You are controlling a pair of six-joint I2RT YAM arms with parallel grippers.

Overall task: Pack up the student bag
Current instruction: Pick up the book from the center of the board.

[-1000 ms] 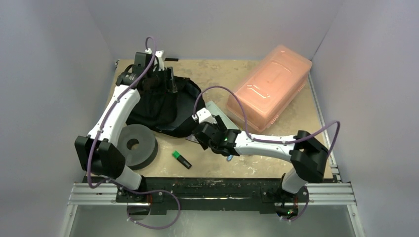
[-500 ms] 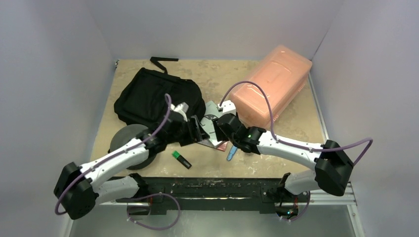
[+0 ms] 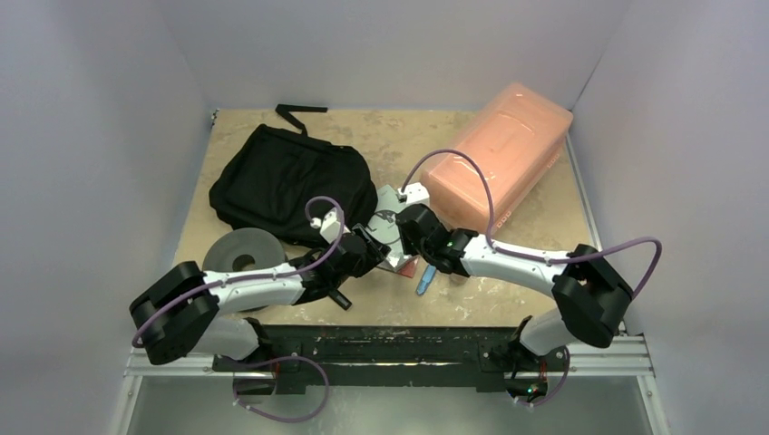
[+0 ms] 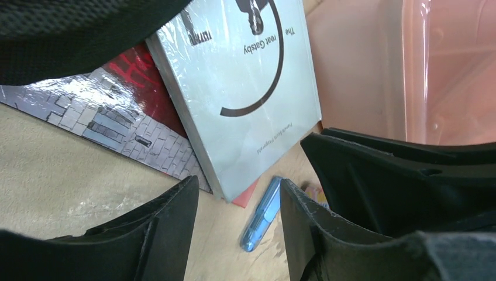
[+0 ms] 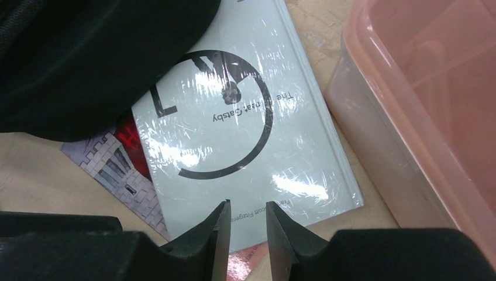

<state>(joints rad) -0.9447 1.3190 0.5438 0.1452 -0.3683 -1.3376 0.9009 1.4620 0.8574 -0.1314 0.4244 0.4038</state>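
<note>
The student bag (image 3: 290, 181) is a black backpack lying flat at the back left, and its edge (image 5: 88, 58) overlaps two books. A grey "The Great Gatsby" book (image 5: 245, 134) lies on a brick-patterned book (image 4: 105, 117) in the table's middle (image 3: 390, 222). My right gripper (image 5: 247, 225) hovers low over the grey book's near edge, its jaws open only a narrow gap with nothing between them. My left gripper (image 4: 240, 205) stands open just left of the books (image 3: 363, 246), above bare table and a blue pen (image 4: 263, 213).
A translucent pink box (image 3: 499, 159) stands at the back right, close to the books. A dark grey foam ring (image 3: 240, 258) lies at the front left, beside my left arm. The blue pen (image 3: 423, 281) lies under my right arm. My right gripper's body (image 4: 398, 187) is close to my left fingers.
My left arm has left the bag's far side and swung to the middle, next to the books. My right gripper has moved onto the grey book and narrowed its jaws.
</note>
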